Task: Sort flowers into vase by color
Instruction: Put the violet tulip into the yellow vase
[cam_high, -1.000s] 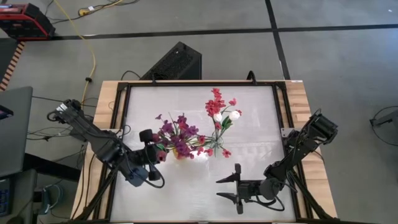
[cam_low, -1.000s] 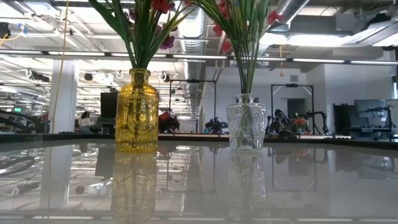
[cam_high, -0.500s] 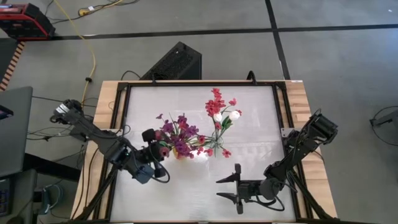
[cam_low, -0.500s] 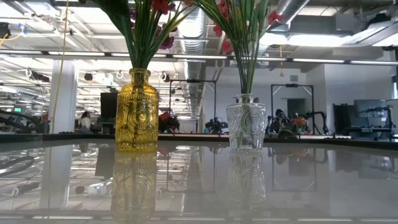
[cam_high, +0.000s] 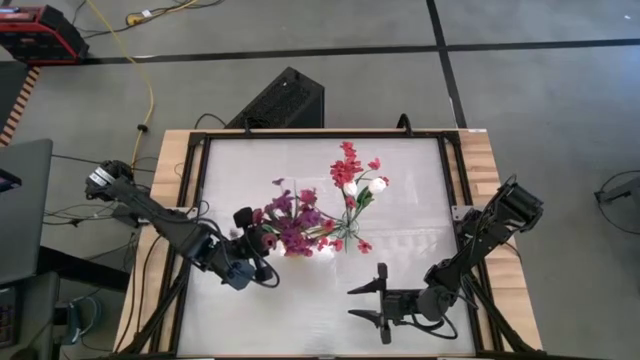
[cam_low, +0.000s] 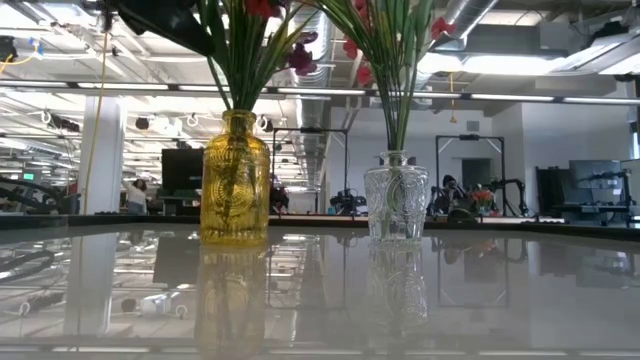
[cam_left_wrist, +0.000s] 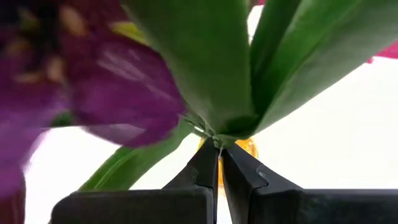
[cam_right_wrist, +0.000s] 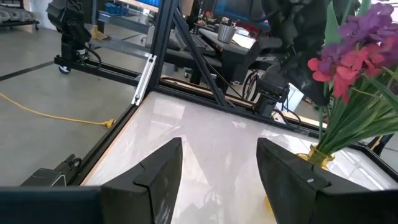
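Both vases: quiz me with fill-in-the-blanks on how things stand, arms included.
The purple flowers stand in the ____ vase.
The white buds stand in the ____ glass vase.
The left gripper is ____ on a flower stem.
The right gripper waits with its jaws ____.

Missing words: yellow; clear; shut; open

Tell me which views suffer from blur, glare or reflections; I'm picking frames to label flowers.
Left wrist view: the purple blossom and green stems sit too close and blur, against a washed-out white background. Low view: the glossy table mirrors the yellow vase and clear vase; ceiling lights glare. High view: evenly lit, blossoms small. Right wrist view: sharp, with soft sheen on the tabletop.
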